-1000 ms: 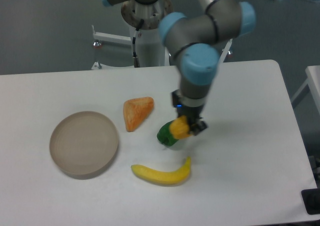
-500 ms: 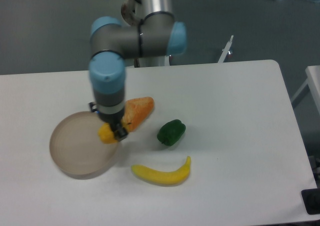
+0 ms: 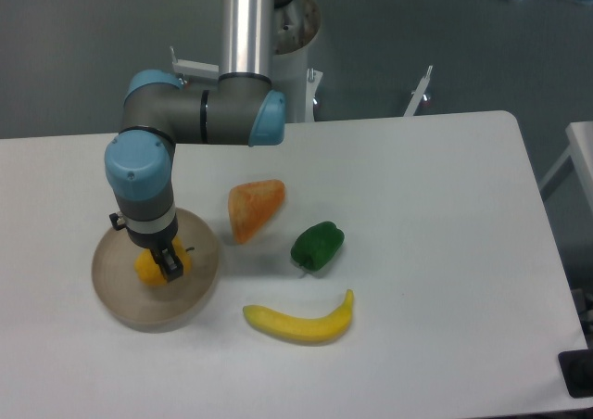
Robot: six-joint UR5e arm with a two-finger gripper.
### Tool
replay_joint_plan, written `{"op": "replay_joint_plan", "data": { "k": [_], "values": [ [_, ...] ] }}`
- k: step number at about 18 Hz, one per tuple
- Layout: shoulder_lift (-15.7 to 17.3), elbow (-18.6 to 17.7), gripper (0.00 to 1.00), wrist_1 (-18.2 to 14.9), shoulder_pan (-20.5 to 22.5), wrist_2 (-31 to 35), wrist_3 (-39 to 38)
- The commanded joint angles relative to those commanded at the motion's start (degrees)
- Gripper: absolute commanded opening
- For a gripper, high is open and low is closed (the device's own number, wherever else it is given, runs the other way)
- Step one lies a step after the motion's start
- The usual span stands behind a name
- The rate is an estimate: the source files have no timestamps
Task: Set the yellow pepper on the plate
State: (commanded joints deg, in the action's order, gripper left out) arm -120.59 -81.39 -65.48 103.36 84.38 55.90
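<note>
We list a white, matte rectangular table (image 3: 445, 187) bearing five items. First: a round, shallow beige-tan plate (image 3: 199, 285) with a low rim and a smooth dull finish, toward the table's left. Second: a small blocky yellow-orange toy pepper (image 3: 148, 268), glossy like plastic, sitting over the plate's interior, left of centre. We record the dark two-finger gripper (image 3: 159, 263) of the grey-and-pale-blue jointed arm (image 3: 139, 173) pointing straight down with its fingers clamped on this pepper; we cannot tell whether the pepper touches the plate's floor. Third: a pale-orange wedge (image 3: 253, 207) with a mottled, grainy surface, just right of the plate. Fourth: a lumpy, shiny dark-green toy pepper (image 3: 317, 245), near the wedge's lower right. Fifth: a long curved smooth yellow banana (image 3: 301, 321), below the green pepper and apart from it.
</note>
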Motion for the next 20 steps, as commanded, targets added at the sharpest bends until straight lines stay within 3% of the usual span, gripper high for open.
{"op": "replay_joint_plan", "data": {
  "k": [5,10,14,17,20],
  "values": [
    [0.6,1.2,1.0,-0.2,1.1,0.4,0.3],
    [3.4,1.3,1.0,-0.4,8.6,0.4,1.2],
    [6.8,0.4,1.0,-1.1,15.5,0.5,11.1],
    [8.3,1.5,1.0,-6.3,21.3,1.6,19.1],
    [8.9,1.3,1.0,-7.9,26.3,4.0,27.3]
  ]
}}
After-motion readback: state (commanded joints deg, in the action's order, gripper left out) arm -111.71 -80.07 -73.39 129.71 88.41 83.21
